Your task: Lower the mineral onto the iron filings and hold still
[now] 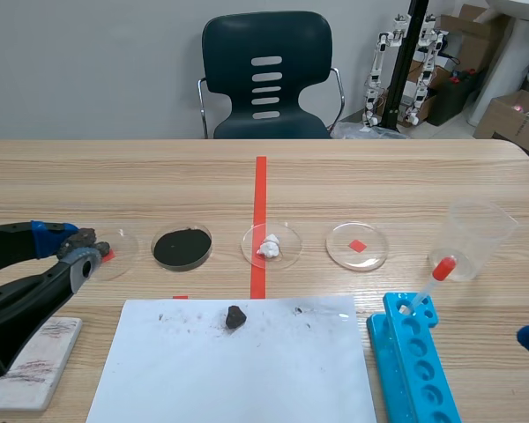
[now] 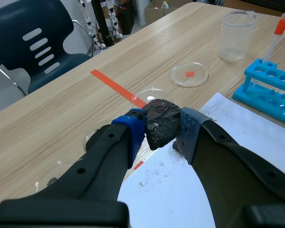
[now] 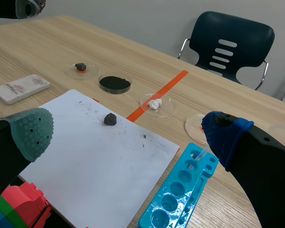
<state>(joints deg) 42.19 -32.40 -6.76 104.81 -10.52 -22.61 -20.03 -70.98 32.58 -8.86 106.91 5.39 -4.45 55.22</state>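
The left jaws are clamped on the mineral (image 2: 161, 122), a dark, rough lump pinched between the two pads. It hangs in the air over the left end of the desk (image 1: 379, 176), near the outermost dish (image 1: 119, 251). I read that as a carrying posture, lifted clear so it can cross to the iron filings (image 1: 182, 248), the black fill in the next dish along. I take that fill for the filings, though the grain is too fine to make out from here.

The right jaws stand wide with nothing between them, raised beside the blue rack (image 1: 414, 361). My guess is they are parked there to stay out of the way.

The desk is pale wood grain with an orange-red tape line. A white sheet of paper (image 1: 238, 361) on it carries a small dark lump (image 1: 235, 317) and some smudges. Behind the desk a dark chair (image 1: 266, 75) stands against a grey wall, with boxes off to the right.
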